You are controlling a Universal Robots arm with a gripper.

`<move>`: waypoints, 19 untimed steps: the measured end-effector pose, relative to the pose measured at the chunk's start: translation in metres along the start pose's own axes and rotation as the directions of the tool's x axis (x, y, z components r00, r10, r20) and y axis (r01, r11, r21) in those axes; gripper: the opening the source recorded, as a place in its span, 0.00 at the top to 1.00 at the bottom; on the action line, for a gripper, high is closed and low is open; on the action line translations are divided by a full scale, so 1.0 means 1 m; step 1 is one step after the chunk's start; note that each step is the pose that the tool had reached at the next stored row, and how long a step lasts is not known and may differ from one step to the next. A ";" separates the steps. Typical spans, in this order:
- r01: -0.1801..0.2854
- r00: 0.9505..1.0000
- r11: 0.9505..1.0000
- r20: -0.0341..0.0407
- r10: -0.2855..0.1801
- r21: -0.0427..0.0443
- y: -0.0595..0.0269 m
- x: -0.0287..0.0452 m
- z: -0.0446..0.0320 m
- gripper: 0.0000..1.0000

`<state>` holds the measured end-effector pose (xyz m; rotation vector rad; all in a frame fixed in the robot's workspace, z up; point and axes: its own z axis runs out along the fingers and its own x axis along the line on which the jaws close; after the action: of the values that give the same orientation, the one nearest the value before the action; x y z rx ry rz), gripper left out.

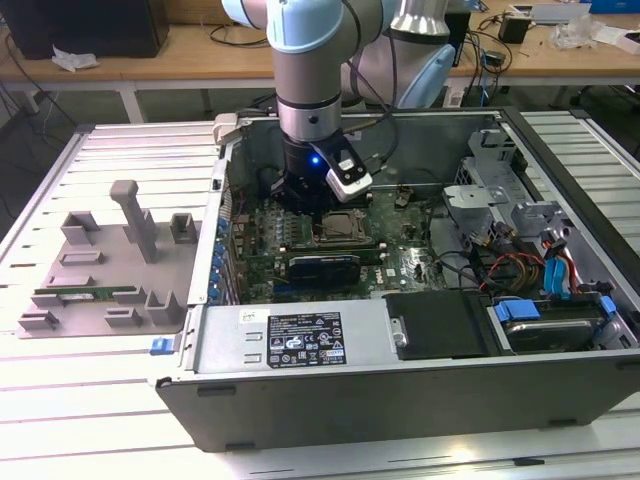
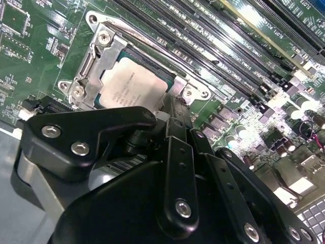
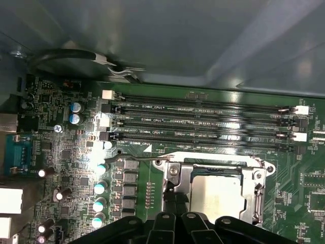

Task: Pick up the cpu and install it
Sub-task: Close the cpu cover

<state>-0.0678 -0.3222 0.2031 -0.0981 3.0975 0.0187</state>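
**Item:** cpu (image 2: 133,90). Small flat square chip with a silver-grey metal lid and a thin greenish board edge.

**Location:** It lies flat in the socket frame (image 2: 96,56) on the motherboard (image 3: 66,152), inside the open computer case (image 1: 400,405) on the worktop (image 1: 90,420). It sits directly below my jaws, just beside their tips. In both wrist views my own black linkage hides the near edge of the chip.

**State of my jaws:** They are down at the socket, with the tips at one edge of the chip. They are fully shut, and have hold of nothing. The chip looks seated in the frame, not lifted.

**Handling, as I judge it:** Light, stiff and thin. The lid is smooth and probably slippery. The underside and the socket contacts are probably delicate. It is best taken by two opposite edges of the board, held level with a gentle squeeze. The top face offers no purchase.

**Orientation:** Lid up, flat to the board. It is square, so it has no long axis to speak of. Its edges run true with the frame. One pair lies parallel to the memory slots (image 3: 203,122), which are beyond the chip, on the side away from my jaws.
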 end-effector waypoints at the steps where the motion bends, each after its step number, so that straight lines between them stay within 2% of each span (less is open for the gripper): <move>1: 0.000 1.000 1.000 0.000 0.000 0.000 0.0000 0.0000 -0.0002 0.89; 9: 0.000 1.000 1.000 0.000 0.000 0.000 0.0001 -0.0001 -0.0053 0.89; 13: 0.000 1.000 1.000 0.000 0.000 0.000 0.0002 -0.0006 -0.0163 0.89; 19: 0.000 1.000 1.000 0.000 0.000 0.000 0.0002 -0.0011 -0.0169 0.89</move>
<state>-0.0675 -0.3222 0.2200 -0.0983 3.0976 0.0189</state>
